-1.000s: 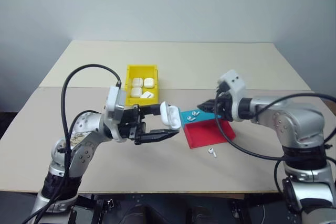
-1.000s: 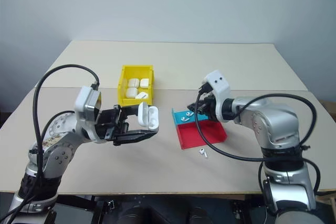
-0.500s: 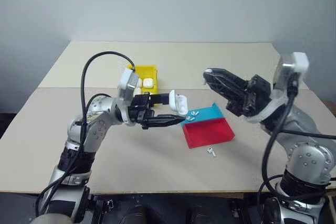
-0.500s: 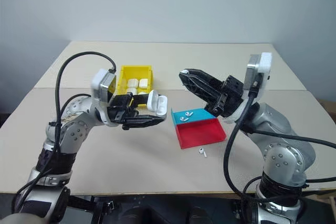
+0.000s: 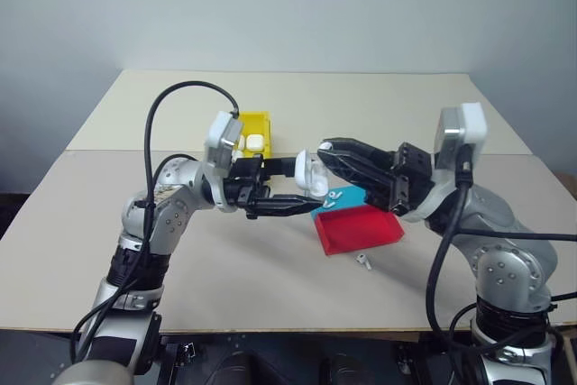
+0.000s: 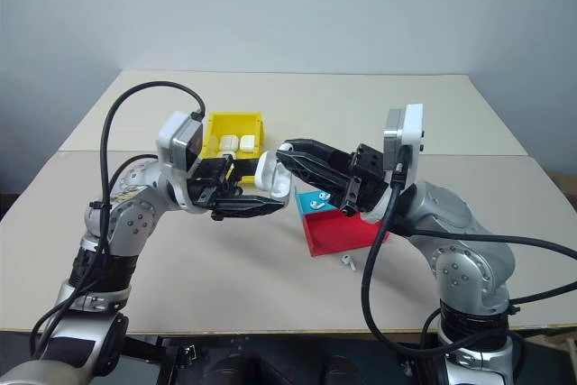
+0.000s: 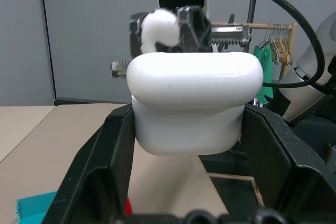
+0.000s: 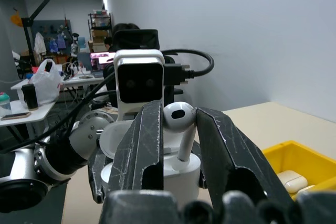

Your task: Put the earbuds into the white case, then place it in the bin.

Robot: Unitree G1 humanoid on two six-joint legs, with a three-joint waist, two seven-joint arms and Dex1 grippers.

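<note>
Three earbuds (image 5: pixel 334 196) outside case (image 7: pixel 195 100); one pinched.

Bin (image 5: pixel 255 120) mid-table toward far edge, spare cases (image 5: pixel 254 142) inside. Tray (image 5: pixel 361 225) nearer the right edge, two earbuds (image 5: pixel 335 196) in its far compartment. One loose earbud (image 5: pixel 363 261) on table (image 5: pixel 406 105) before tray's near edge.

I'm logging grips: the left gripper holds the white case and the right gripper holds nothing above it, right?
Not quite. The left gripper does hold the white case, but the right gripper pinches an earbud just above it, as the right wrist view shows.
</note>
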